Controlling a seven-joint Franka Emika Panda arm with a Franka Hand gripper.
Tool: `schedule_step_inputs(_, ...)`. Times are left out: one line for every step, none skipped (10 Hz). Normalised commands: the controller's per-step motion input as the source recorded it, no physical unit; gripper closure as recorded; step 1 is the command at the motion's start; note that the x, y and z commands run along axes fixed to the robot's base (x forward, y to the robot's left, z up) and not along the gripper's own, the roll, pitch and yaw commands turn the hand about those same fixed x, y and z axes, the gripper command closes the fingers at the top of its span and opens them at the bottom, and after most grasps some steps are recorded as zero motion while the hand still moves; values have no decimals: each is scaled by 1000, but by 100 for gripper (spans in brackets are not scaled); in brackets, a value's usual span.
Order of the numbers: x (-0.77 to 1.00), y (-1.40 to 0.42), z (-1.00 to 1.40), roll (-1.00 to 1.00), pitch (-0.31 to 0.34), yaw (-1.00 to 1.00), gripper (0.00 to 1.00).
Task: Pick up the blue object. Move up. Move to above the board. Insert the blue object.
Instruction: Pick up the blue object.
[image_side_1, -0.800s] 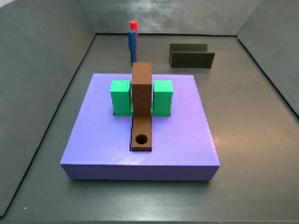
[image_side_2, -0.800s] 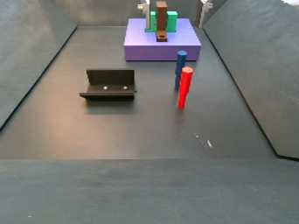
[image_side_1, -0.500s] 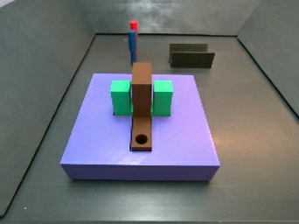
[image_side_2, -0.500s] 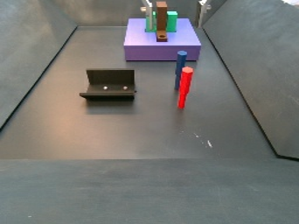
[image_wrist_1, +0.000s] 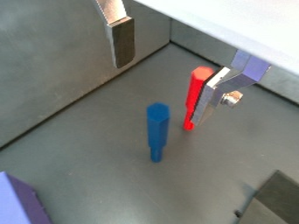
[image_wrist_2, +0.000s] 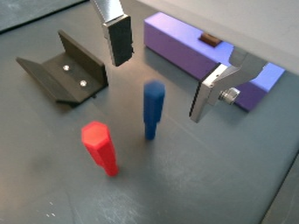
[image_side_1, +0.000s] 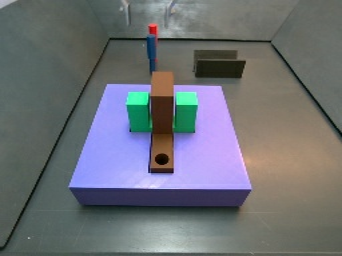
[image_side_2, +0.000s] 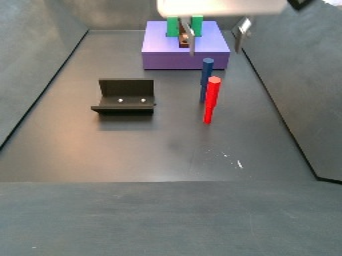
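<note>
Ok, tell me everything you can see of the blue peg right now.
The blue peg is a slim, plain, matte rod that looks like plastic, standing upright on the dark floor, also seen in a side view. Nothing grips it: the gripper hangs above with its jaws open on either side, not touching. The red stick stands close beside it, apart. The lavender slab lies behind it.
</note>
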Motion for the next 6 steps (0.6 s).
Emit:
schedule_step_inputs(0,-111,-360,-123,-91,0,0)
schedule_step_inputs(166,-229,-314,-104,-30,0,0)
schedule_step_inputs(220,-183,-360,-86,0,-34,0)
schedule_step_inputs(0,0,-517,-19,-13,-57,0)
schedule_step_inputs(-91,60,-509,0,-11,-66,0)
schedule_step_inputs(-146,100,-357,0,-13,-54,0)
